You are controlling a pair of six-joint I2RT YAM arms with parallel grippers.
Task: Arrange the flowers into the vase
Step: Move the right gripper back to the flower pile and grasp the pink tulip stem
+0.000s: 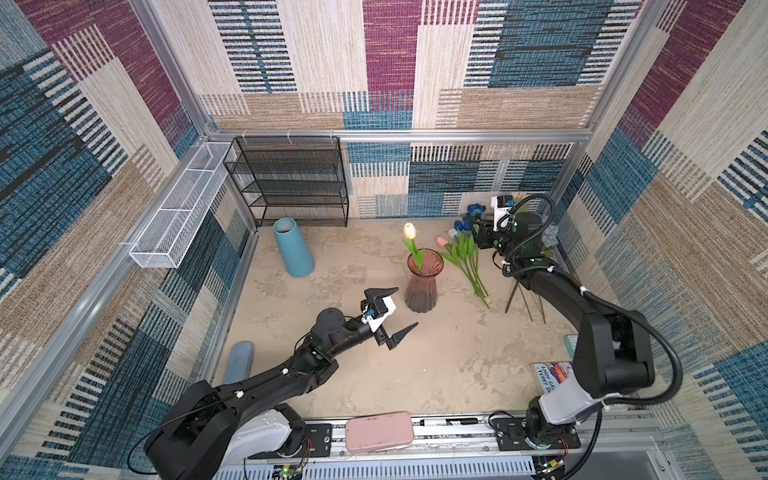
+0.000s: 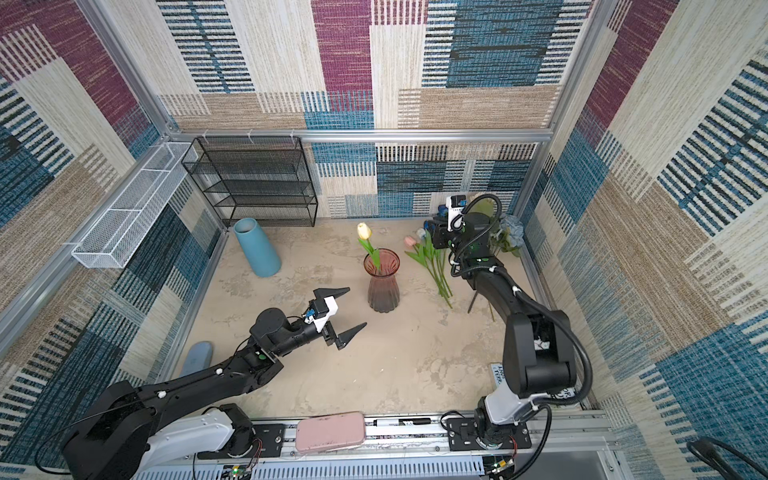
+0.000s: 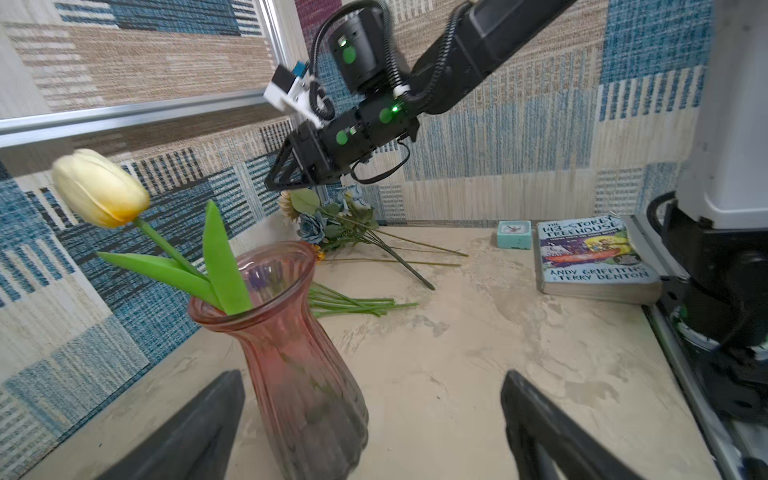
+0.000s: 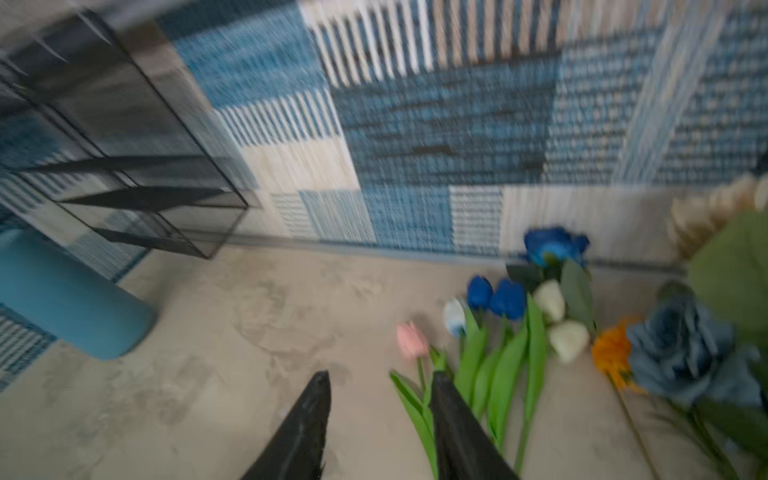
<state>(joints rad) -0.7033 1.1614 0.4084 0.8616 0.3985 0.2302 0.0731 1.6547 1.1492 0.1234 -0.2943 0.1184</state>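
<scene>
On the front rail lies a pink case [image 1: 379, 431]. Just past it the left gripper [image 1: 406, 307] hovers over the table [image 1: 415, 374] with its jaws spread wide and nothing between them, pointing at the pink glass vase [image 1: 422, 286] just beside it. The vase stands upright near the middle of the table and holds one cream tulip [image 1: 409, 230], whose stem leans out over the rim. The rest of the flowers [image 1: 465, 257] lie flat on the table to the right of the vase, apart from it, with their stems towards the front: a pink tulip [image 4: 411, 340], blue tulips [image 4: 498, 297], an orange pompom [image 4: 611, 353] and a dusty-blue rose [image 4: 685, 353]. The right gripper [image 4: 380, 376] hangs over their heads, jaws partly apart and gripping nothing, one finger [image 4: 457, 428] in front of the pink tulip's leaves. Farther back, on the left, stand a blue tapered vase [image 1: 291, 247] and a black mesh shelf [image 1: 291, 178] against the rear wall.
</scene>
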